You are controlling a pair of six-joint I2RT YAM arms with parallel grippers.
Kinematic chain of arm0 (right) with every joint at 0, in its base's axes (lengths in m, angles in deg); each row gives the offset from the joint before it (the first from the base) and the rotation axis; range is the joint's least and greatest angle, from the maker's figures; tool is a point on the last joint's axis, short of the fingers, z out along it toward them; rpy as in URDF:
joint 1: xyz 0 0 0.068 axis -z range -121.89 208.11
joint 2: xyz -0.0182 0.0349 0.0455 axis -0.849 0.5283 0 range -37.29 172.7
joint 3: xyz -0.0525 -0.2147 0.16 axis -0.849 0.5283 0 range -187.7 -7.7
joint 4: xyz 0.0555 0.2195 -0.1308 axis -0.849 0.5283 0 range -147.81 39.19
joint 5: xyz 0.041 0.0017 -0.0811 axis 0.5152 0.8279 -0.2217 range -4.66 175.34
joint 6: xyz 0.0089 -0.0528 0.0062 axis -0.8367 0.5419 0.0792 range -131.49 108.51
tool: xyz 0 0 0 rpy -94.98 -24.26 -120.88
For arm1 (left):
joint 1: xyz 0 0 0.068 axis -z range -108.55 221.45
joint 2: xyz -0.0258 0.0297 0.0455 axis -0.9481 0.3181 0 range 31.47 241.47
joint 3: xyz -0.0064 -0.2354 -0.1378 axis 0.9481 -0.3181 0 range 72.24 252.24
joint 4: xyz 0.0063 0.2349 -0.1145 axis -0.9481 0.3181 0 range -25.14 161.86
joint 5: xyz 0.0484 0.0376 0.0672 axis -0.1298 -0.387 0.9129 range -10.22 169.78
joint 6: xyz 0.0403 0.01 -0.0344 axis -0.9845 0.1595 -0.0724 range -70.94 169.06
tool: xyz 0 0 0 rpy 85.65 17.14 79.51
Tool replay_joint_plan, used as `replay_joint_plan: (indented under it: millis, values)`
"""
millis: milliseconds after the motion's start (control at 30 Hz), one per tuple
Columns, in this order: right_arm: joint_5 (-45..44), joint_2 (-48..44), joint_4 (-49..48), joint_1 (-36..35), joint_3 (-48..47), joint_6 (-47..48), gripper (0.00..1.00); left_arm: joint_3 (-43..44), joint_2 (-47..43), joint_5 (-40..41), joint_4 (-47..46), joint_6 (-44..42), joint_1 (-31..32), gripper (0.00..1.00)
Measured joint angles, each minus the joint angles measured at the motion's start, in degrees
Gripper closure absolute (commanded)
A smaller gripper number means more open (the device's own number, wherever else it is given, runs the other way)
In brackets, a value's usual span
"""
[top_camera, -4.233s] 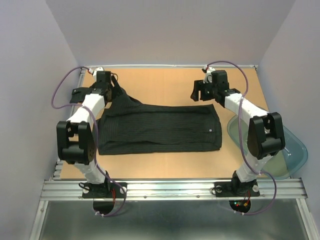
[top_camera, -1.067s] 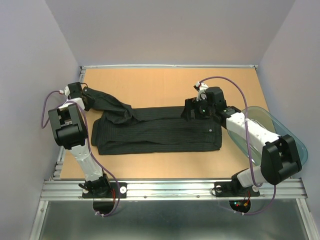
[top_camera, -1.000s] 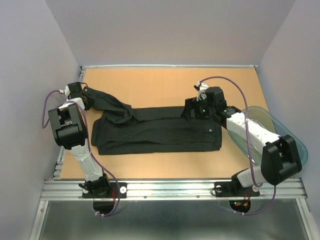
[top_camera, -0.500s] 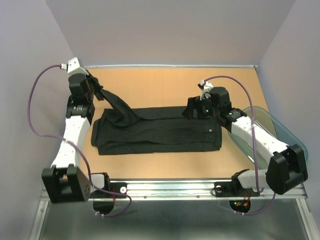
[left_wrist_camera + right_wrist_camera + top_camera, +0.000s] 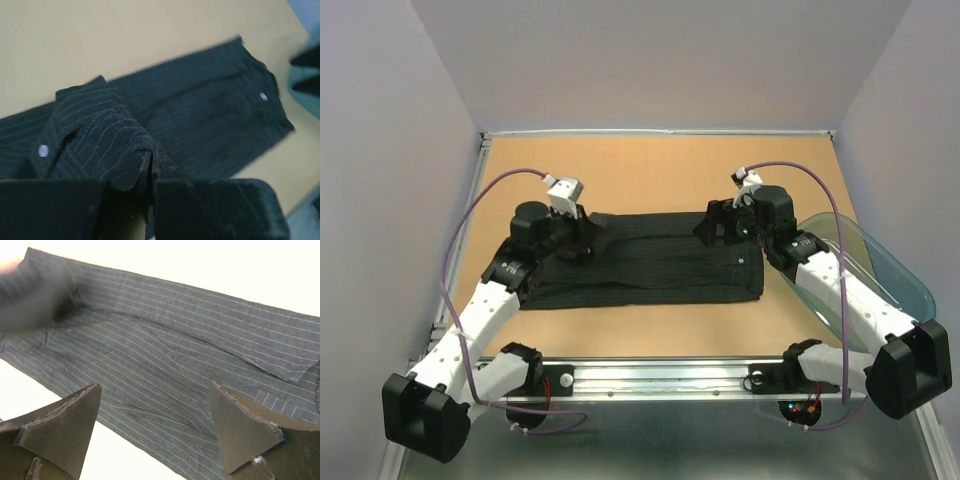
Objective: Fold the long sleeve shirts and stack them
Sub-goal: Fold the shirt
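The shirt (image 5: 650,262) lies on the table (image 5: 650,170) as a long, narrow folded band. Its long axis runs left to right across the middle, roughly parallel to the near edge. The right end is squared off and sits just beside the clear bin (image 5: 880,275), with a white button (image 5: 745,260) showing near that end. The left end is rumpled: a bunch of cloth is lifted there and doubled back over the band, pointing toward the right.

The left arm (image 5: 480,320) stretches well above the table from its base, forward and inward, so its wrist is over the shirt's left end. The left gripper (image 5: 151,156) is clamped on a fold of the pinstriped cloth. From the wrist you can see the fingers pressed together with the fabric's edge pinched between them, and a flap (image 5: 75,135) carrying a small button just beside the pinch.

The right arm (image 5: 840,290) runs from its base on a diagonal, passing the bin's near side, with its wrist above the shirt's far right corner. The right gripper (image 5: 153,390) points mostly sideways, to the left, above the striped cloth, fingers spread wide with nothing between them. The tips do not touch the fabric.
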Motion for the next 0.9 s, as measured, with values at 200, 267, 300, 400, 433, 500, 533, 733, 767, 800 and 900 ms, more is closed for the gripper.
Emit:
replay_joint_plan:
  millis: [200, 267, 300, 400, 433, 500, 533, 733, 767, 800, 900]
  values:
    - [-2.1, -2.4, 0.0, 0.0, 0.9, -1.0, 0.07, -2.4, -0.6, -3.3, 0.6, 1.1, 20.0, 0.69]
    - [-2.5, -2.4, 0.0, 0.0, 0.9, -1.2, 0.07, -2.5, -0.1, -4.2, 0.9, 1.0, 25.3, 0.53]
    - [-2.6, -2.4, 0.0, 0.0, 1.0, -1.3, 0.07, -2.5, 0.3, -4.0, 1.4, 0.6, 27.0, 0.47]
    - [-2.7, -2.5, -0.2, 0.0, 1.2, -1.3, 0.07, -2.5, 1.9, -3.6, 3.3, 0.5, 30.9, 0.18]
    - [-2.7, -2.5, -0.1, 0.0, 1.4, -1.2, 0.07, -2.6, 2.3, -3.4, 4.0, 0.3, 32.2, 0.11]
    - [-2.5, -2.4, 0.1, 0.0, 1.8, -1.3, 0.00, -2.6, 2.3, -2.9, 5.0, 0.5, 33.7, 0.04]
    - [-2.2, -2.4, 0.2, 0.0, 1.9, -1.0, 0.00, -2.6, 2.2, -2.6, 5.2, 0.6, 34.1, 0.02]
    - [-0.3, -1.1, -0.1, -0.4, 1.9, -1.0, 0.00, -2.2, 0.1, 5.3, 6.1, 4.2, 34.1, 0.01]
    - [-0.3, -0.4, -0.2, -0.7, 1.9, -1.0, 0.00, -1.9, -0.1, 6.9, 6.2, 4.7, 33.6, 0.01]
    - [-0.3, 0.5, -0.1, -1.0, 1.9, -1.0, 0.00, -1.1, -0.1, 8.9, 6.4, 5.7, 32.2, 0.01]
    - [-0.3, 3.1, 0.0, -1.6, 1.9, -1.0, 0.00, 1.0, 0.9, 12.7, 6.4, 7.8, 25.0, 0.01]
